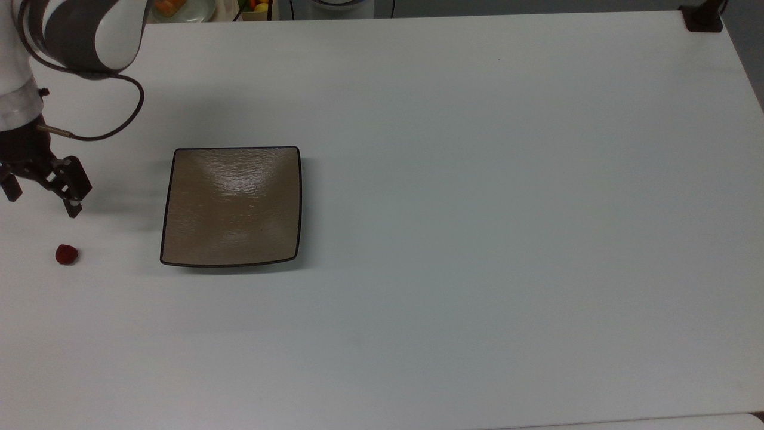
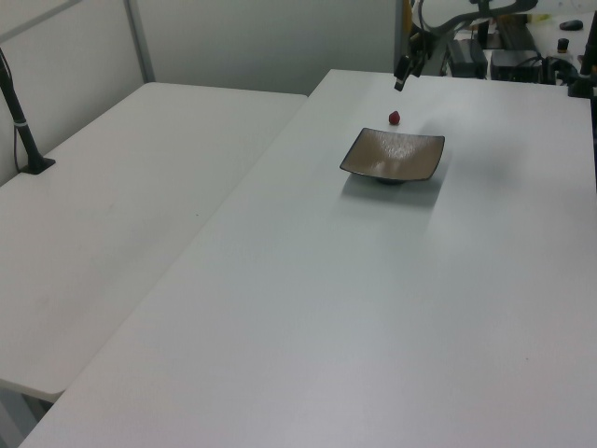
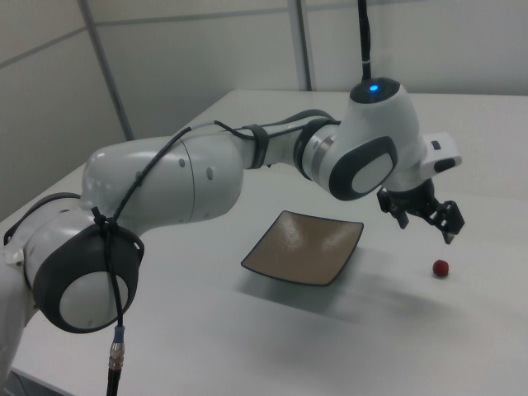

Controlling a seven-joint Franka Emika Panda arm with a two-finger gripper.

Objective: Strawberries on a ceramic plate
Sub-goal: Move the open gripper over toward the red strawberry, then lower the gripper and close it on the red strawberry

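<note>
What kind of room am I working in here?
Probably a lab or office workspace: large plain white tables pushed together, partition walls behind, and cables and equipment at the far end. On the table sit a ceramic plate and a strawberry, the gripper above.

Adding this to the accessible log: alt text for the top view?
A white table with a square tan plate left of centre and a small red berry lying apart near the top view's left edge. The arm's open tool hangs just above the berry in the picture, holding nothing.
</note>
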